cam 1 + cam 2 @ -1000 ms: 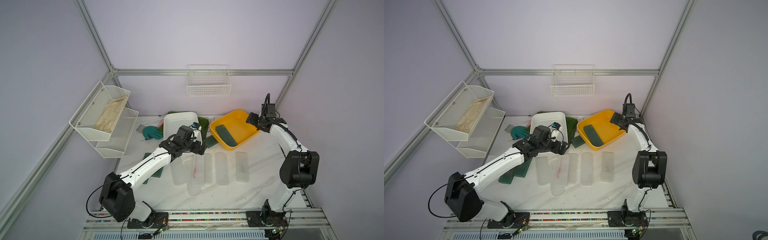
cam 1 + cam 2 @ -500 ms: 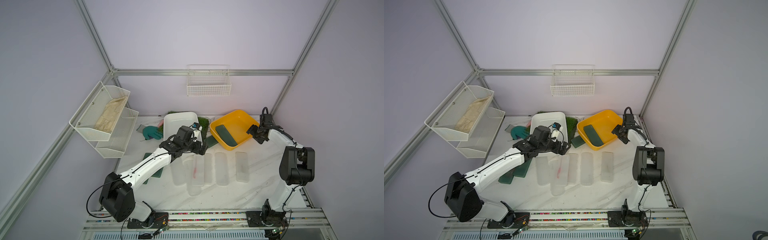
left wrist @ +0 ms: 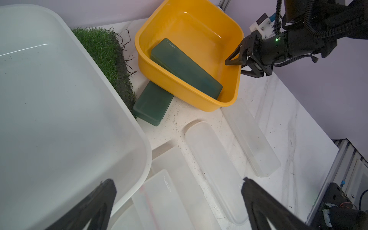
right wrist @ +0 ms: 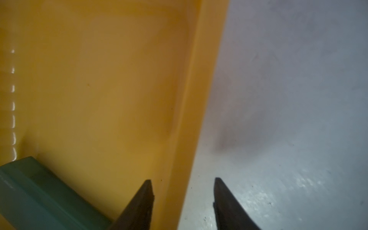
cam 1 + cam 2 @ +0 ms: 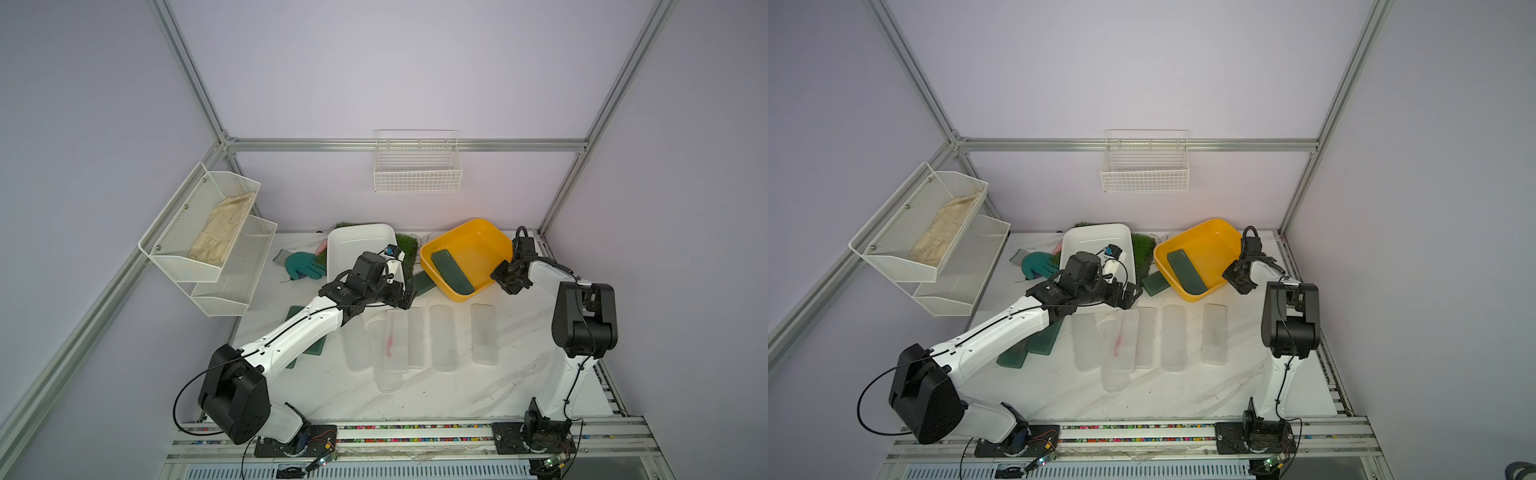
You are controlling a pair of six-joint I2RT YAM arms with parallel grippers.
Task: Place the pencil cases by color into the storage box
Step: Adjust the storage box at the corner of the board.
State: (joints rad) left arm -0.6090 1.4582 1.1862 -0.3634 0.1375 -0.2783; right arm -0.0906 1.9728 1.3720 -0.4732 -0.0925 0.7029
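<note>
The white marble-patterned table (image 5: pixel 519 374) carries a white rectangular plastic tub (image 5: pixel 357 245) and, beside it, a yellow square plastic tub (image 5: pixel 478 249). The right gripper (image 4: pixel 183 180) straddles the yellow tub's wall, one finger inside and one outside, jaws apart and not visibly pinching. The left gripper (image 3: pixel 177 180) hangs wide open above the row of frosted translucent oblong cases (image 5: pixel 442 336) on the table. One flat dark green case (image 5: pixel 451 272) lies inside the yellow tub. A second green case (image 3: pixel 153 103) has one end tucked under the tub's corner, and two further green cases (image 5: pixel 1042 338) lie beneath the left arm. The step looks like taking the tub by its rim. Close squarely on the wall, then shift it slowly so the trapped case comes free.
</note>
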